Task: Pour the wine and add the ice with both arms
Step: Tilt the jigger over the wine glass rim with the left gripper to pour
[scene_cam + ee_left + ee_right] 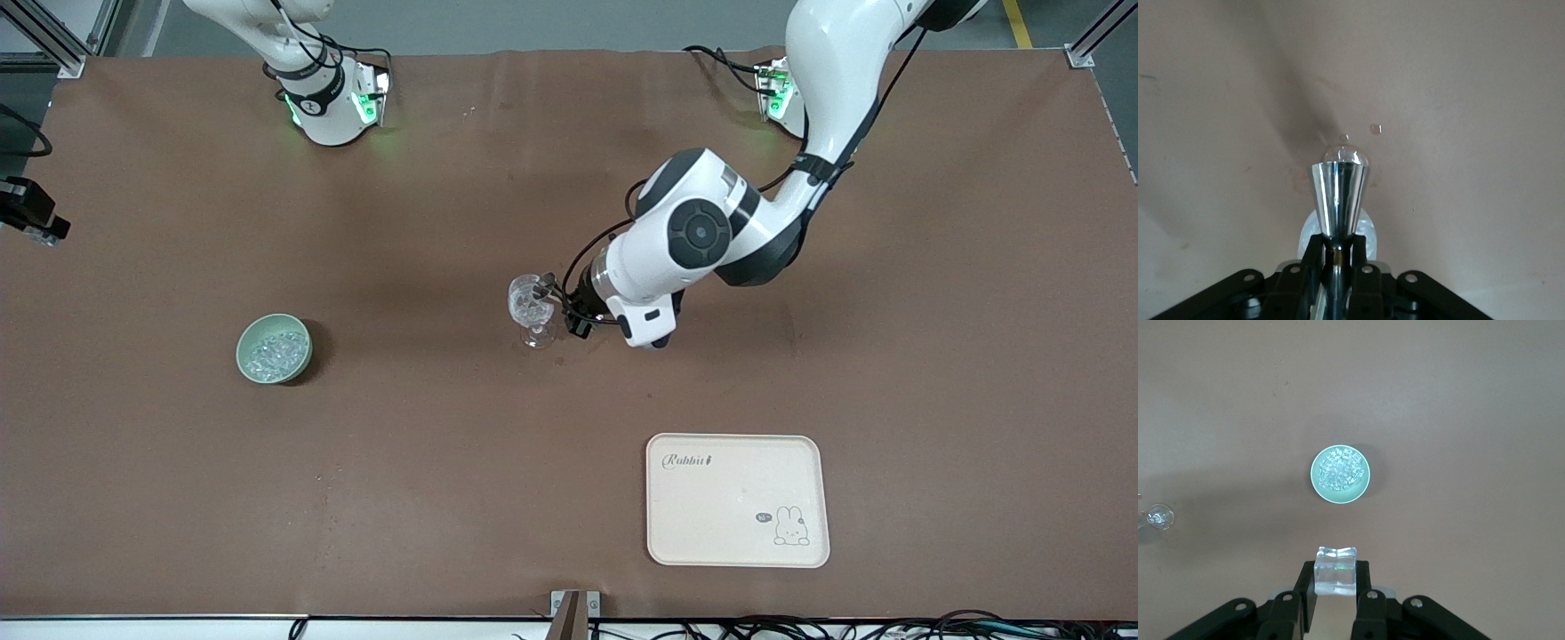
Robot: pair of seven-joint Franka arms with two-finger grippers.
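A clear wine glass (pixel 532 309) stands mid-table with glinting clear chunks in it. My left gripper (pixel 558 307) is shut on the narrow middle of a metal jigger, and in the left wrist view the shiny jigger (pixel 1339 193) rises from between the closed fingers. The pale green bowl (pixel 242 342) holding the pile of ice (pixel 276 352) sits toward the right arm's end. My right gripper (pixel 1335 580) hangs high over the table, shut on a clear ice cube (pixel 1335 570), with the bowl (pixel 1315 480) and its ice (pixel 1340 470) below. Only its black tip (pixel 36 222) shows in the front view. The wine is out of view.
A cream tray (pixel 738 533) with a rabbit print lies nearer the front camera, toward the left arm's end. Two tiny clear bits (pixel 1375 129) lie on the brown cloth beside the glass. The glass (pixel 1159 517) also shows small in the right wrist view.
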